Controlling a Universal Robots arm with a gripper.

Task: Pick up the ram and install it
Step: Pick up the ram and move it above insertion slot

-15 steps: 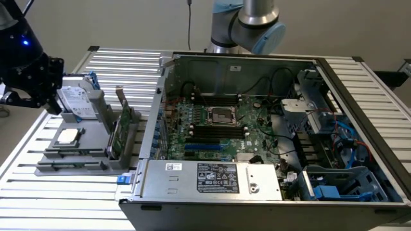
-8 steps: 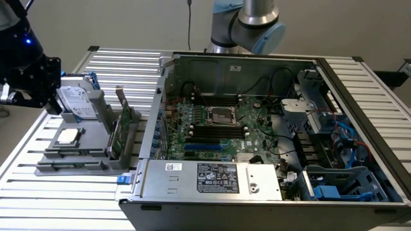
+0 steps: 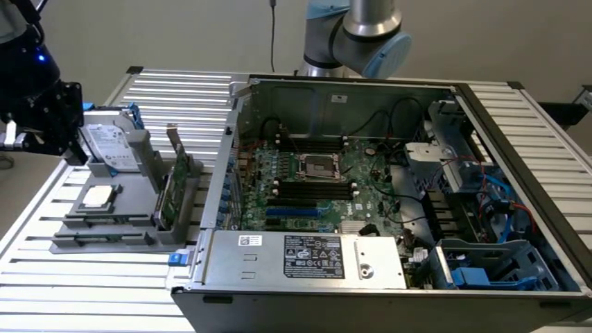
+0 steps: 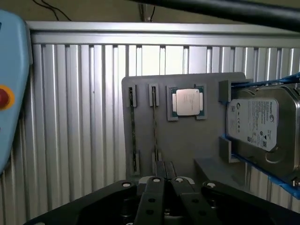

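Note:
The ram (image 4: 154, 124) stands on edge as a thin dark strip in a slot of the grey holder (image 4: 187, 145). A second such strip (image 4: 132, 129) fills the neighbouring slot. My gripper (image 4: 164, 183) hovers above the holder with its black fingers pressed together and nothing between them. Seen from the exterior view, the gripper (image 3: 65, 147) hangs above the holder (image 3: 111, 236), at the exterior view's left. The open computer case (image 3: 389, 187) shows its motherboard with black and blue slots (image 3: 310, 191).
On the holder also sit a square silver processor (image 4: 186, 101), a hard drive (image 4: 262, 124) in a blue-edged cradle, and an upright green expansion card (image 3: 176, 187). A blue pendant with a red button (image 4: 9, 93) lies on the slatted metal table (image 4: 75, 131).

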